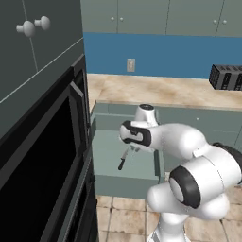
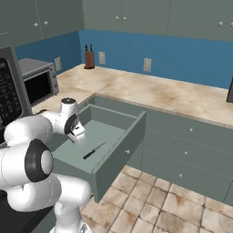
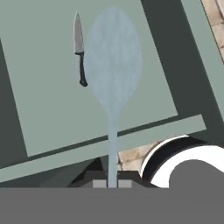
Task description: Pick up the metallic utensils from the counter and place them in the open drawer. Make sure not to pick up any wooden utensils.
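Gripping the silver-grey spoon (image 3: 113, 65) by its handle, the gripper (image 3: 112, 183) is hovering over the open drawer (image 3: 65, 131) — the knife (image 3: 79, 48) is already lying on the drawer bottom below, just beside the spoon's bowl — so only this release is remaining.
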Controlling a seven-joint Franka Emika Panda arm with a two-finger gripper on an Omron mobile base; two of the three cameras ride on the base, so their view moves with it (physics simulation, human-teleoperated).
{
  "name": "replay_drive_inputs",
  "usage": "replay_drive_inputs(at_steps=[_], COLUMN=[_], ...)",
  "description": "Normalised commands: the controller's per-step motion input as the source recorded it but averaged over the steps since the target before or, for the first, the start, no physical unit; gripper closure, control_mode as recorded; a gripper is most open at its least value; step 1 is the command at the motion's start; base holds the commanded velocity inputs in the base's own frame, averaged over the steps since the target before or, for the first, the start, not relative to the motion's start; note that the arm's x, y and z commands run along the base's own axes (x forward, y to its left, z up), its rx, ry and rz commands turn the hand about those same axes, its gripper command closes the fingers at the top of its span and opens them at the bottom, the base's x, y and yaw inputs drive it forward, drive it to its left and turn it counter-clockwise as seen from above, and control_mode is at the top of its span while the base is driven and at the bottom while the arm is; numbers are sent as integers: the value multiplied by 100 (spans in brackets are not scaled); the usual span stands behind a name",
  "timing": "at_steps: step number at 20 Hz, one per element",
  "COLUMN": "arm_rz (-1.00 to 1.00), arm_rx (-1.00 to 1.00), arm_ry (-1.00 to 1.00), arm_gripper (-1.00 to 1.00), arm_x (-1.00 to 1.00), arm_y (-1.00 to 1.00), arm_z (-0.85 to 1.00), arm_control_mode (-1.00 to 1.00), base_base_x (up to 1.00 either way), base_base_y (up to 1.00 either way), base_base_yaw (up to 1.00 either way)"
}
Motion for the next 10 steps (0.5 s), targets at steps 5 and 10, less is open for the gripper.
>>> replay_drive_inputs(at_steps=[5,10], arm_rz=[2,0], arm_rx=[-2,-3], arm_ry=[0,5], arm_gripper=[100,100], arm_x=[60,54], arm_y=[-1,0], arm_z=[-37,-59], arm_control_mode=[-100,-100], base_base_x=[0,0], base_base_y=[0,0], base_base_yaw=[0,0])
